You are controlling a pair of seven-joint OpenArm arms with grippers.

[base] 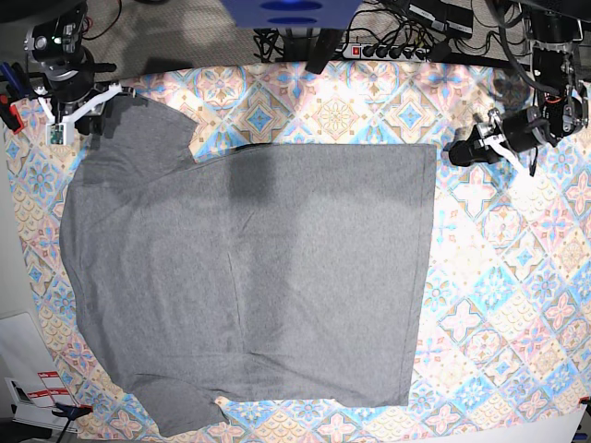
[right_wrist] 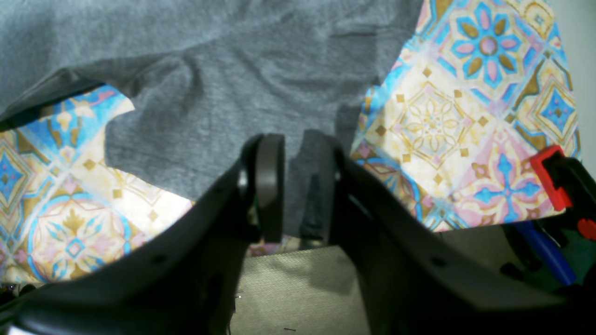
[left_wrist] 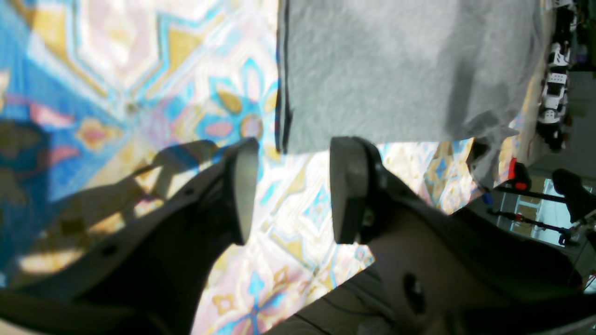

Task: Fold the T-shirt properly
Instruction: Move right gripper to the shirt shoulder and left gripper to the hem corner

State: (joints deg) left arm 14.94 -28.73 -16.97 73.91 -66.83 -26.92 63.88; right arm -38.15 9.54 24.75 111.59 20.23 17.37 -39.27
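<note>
wrist view: fingers (right_wrist: 270,190) pinching t-shirt (right_wrist: 223,83)

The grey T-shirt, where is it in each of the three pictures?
Left wrist view: the T-shirt fills the upper right, beyond the open left gripper.
Right wrist view: it covers the top and centre, its sleeve pinched in the right gripper.
Base view: spread across the middle.
Shared landmark: the colourful tiled cloth under it.

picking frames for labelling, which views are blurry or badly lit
Left wrist view: soft focus, glare washing out the colourful tile-patterned cloth, dark shadow lower left. Right wrist view: sharper, plain heather-grey knit T-shirt evenly lit. Base view: clear, a faint shadow across the shirt's top.
</note>
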